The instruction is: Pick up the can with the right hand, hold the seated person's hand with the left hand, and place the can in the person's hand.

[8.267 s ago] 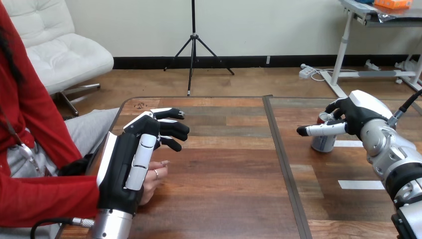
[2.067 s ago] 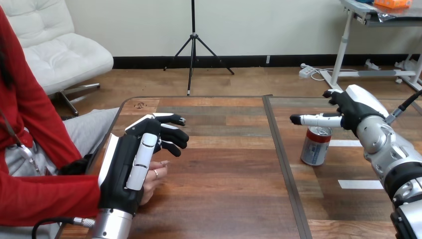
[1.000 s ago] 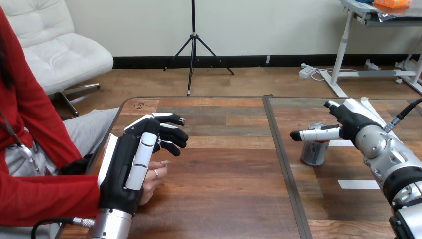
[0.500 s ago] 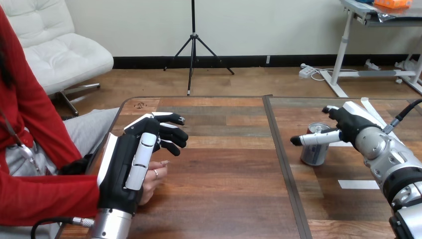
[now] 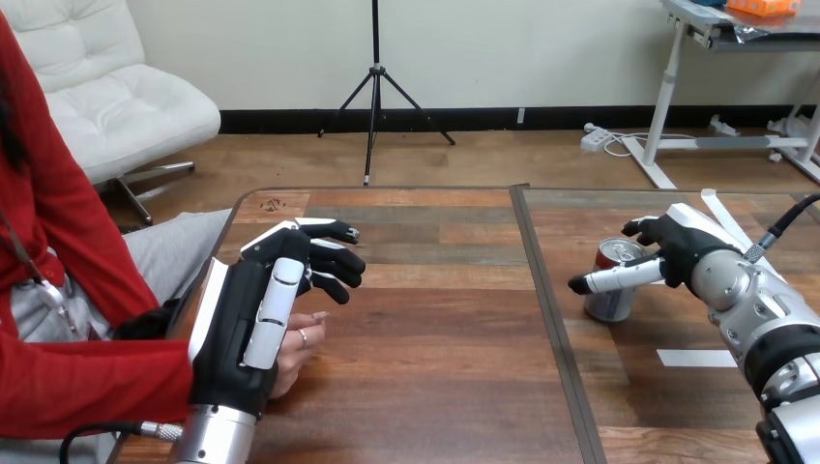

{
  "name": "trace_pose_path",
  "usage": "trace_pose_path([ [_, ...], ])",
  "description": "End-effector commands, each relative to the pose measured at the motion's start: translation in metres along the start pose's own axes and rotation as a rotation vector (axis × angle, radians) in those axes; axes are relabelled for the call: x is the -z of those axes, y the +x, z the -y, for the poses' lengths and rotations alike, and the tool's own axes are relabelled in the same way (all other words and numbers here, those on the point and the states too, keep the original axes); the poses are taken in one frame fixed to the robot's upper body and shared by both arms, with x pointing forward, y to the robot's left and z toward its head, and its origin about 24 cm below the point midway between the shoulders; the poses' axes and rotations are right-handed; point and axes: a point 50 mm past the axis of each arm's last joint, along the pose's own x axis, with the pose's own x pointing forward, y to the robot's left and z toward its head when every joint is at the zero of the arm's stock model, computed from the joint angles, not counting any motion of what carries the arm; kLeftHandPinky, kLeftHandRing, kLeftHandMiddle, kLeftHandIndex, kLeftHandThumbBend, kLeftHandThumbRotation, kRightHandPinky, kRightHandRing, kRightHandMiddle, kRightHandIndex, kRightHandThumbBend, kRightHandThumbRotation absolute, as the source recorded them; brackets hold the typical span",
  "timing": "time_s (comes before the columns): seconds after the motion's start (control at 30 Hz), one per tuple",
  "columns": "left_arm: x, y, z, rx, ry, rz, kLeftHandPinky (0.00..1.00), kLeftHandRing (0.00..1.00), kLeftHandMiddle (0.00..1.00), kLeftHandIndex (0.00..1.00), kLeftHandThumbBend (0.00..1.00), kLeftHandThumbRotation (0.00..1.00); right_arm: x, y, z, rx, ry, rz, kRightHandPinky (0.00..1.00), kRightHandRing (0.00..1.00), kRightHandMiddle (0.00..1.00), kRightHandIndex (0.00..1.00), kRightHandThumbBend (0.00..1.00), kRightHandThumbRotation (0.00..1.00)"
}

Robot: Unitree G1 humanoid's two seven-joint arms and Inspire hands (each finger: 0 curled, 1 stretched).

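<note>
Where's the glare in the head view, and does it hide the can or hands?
Head view: a pale sheen lies on the table, at the far end of its right panel, clear of the can; the can's top rim catches light but its outline reads. Occlusion matters more: the right hand crosses the can's upper part, and the left hand covers most of the person's hand.

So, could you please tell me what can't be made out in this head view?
1. The person's hand: mostly hidden under the left hand in the head view, so whether the two touch is unclear.
2. The can: its right side is covered by the right hand, so whether that hand grips it is unclear.
</note>
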Motion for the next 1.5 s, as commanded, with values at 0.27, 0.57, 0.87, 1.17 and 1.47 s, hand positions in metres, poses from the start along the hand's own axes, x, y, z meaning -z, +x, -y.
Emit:
trace_pose_path([
  [0.27, -0.0139, 0.0180, -0.0043, 0.002, 0.022, 0.091, 0.38, 0.48, 0.50, 0.56, 0.56, 1.00, -0.0033, -0.0003, 0.0037, 0.048, 0.011, 0.041, 0.66, 0.76, 0.81, 0.81, 0.98, 0.20],
  [0.57, -0.0141, 0.0180, -0.0040, 0.006, 0.021, 0.093, 0.37, 0.48, 0.51, 0.56, 0.56, 1.00, -0.0008, -0.0005, 0.0027, 0.065, -0.015, 0.044, 0.59, 0.66, 0.70, 0.70, 0.88, 0.07],
  [0.87, -0.0149, 0.0183, -0.0041, 0.004, 0.023, 0.099, 0.36, 0.47, 0.51, 0.56, 0.56, 1.00, -0.0001, -0.0006, 0.0013, 0.090, -0.009, 0.046, 0.54, 0.61, 0.64, 0.59, 0.76, 0.01],
  [1.17, -0.0153, 0.0184, -0.0047, 0.003, 0.020, 0.101, 0.36, 0.47, 0.51, 0.55, 0.57, 1.00, -0.0004, -0.0007, -0.0001, 0.118, 0.014, 0.055, 0.43, 0.49, 0.53, 0.51, 0.72, 0.00],
  [1.47, -0.0152, 0.0185, -0.0051, 0.000, 0.022, 0.100, 0.36, 0.47, 0.51, 0.55, 0.56, 1.00, -0.0003, -0.0008, -0.0010, 0.127, 0.026, 0.061, 0.38, 0.45, 0.49, 0.49, 0.71, 0.00],
])
